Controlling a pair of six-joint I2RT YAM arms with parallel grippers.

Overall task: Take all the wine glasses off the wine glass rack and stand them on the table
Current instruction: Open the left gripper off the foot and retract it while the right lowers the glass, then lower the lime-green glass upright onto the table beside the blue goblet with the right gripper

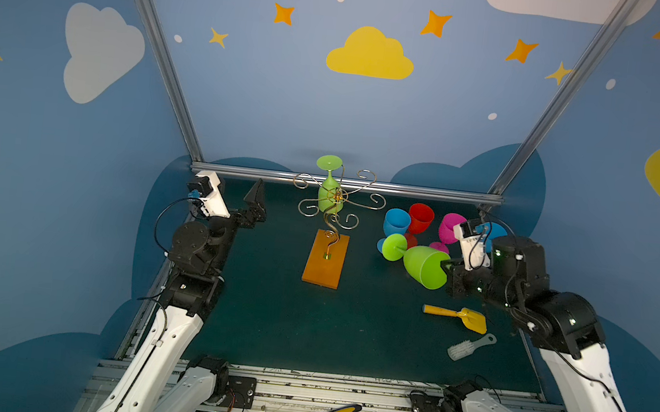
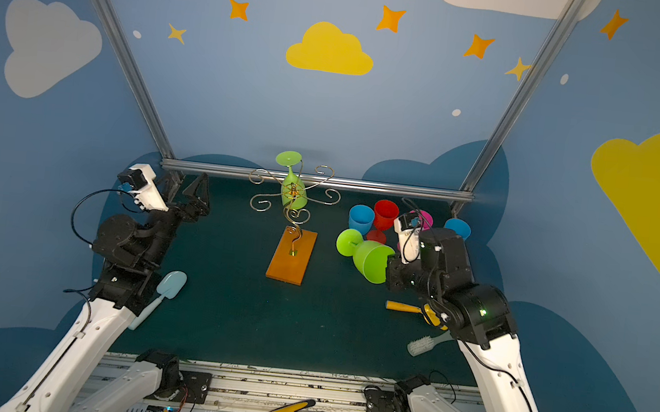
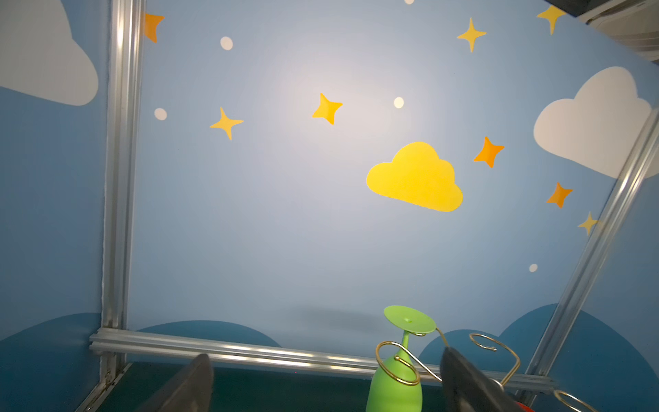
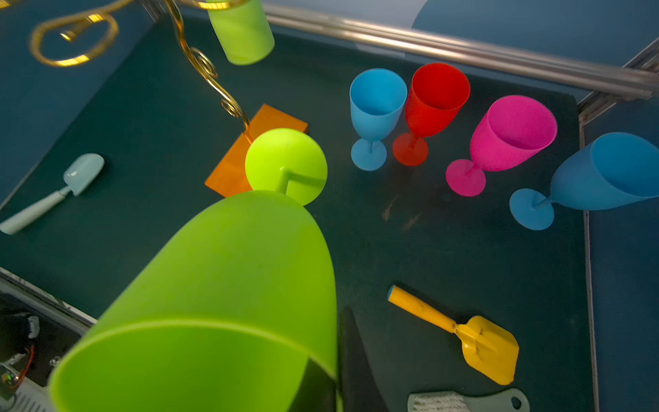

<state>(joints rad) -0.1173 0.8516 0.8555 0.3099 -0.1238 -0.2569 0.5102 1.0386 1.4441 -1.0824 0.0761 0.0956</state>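
Well, the wine glass rack stands in the middle of the dark green mat, its gold wire stem rising from the orange-brown base. One hanging green glass is on it, upside down at the far side, foot uppermost — the left wrist view shows the stem passing through a curled arm, with the foot just above the wire loop. A second green wine glass is off the rack, to its right, tipped nearly sideways with its foot towards the rack. The right gripper is clamped tight on that glass's rim, one finger inside the bowl and one outside. Whether the foot touches the mat I cannot tell from these angles. The left gripper sits near the far left corner, jaws spread wide, nothing between them. Behind the held glass stand a blue glass, a red glass and a pink glass — upright, close together. A yellow scoop and a brush lie nearer the front.
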